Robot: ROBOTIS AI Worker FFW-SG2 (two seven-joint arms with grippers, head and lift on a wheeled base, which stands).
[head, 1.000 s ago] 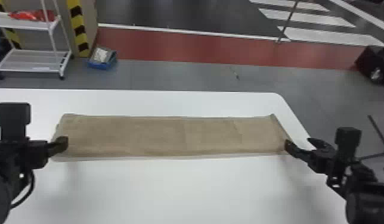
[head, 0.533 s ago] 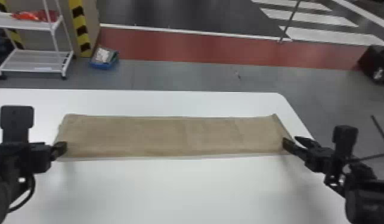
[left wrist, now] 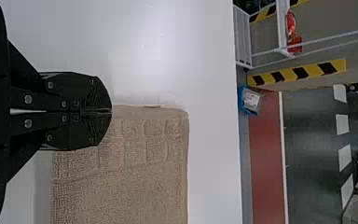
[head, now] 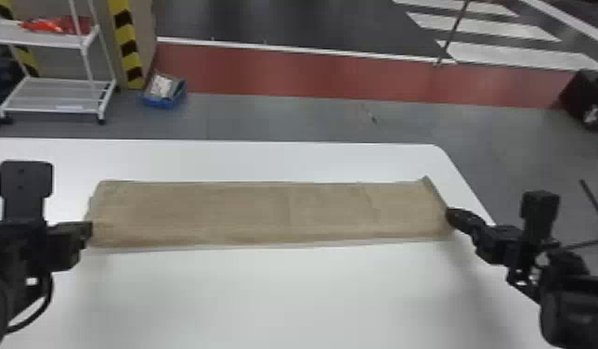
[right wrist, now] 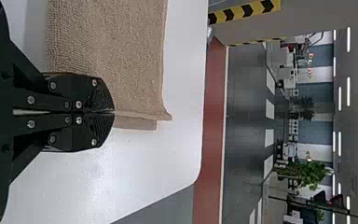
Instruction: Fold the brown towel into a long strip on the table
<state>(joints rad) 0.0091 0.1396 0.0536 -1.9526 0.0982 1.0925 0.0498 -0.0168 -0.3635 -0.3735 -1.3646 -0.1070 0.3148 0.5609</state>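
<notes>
Both of your grippers have their fingers together on cloth: the left gripper (head: 88, 229) clamps the left end of the brown towel (head: 265, 213), and the right gripper (head: 449, 214) clamps its right end. You have one towel, already folded into a long, flat strip on one white table (head: 265, 297). Its long axis runs left to right, roughly parallel to the table's far edge, with one short end toward each gripper. At the right end, the far corner sticks out in a small point, and the right wrist view shows a lower layer projecting past the upper one. Beyond the table, on the floor, you have one white wire rack (head: 56, 95) at the far left, a red item (head: 56, 25) on its upper shelf, and one blue bin (head: 165, 102) just beside it. The rack's lower shelf carries a small pale label, too small to read.
</notes>
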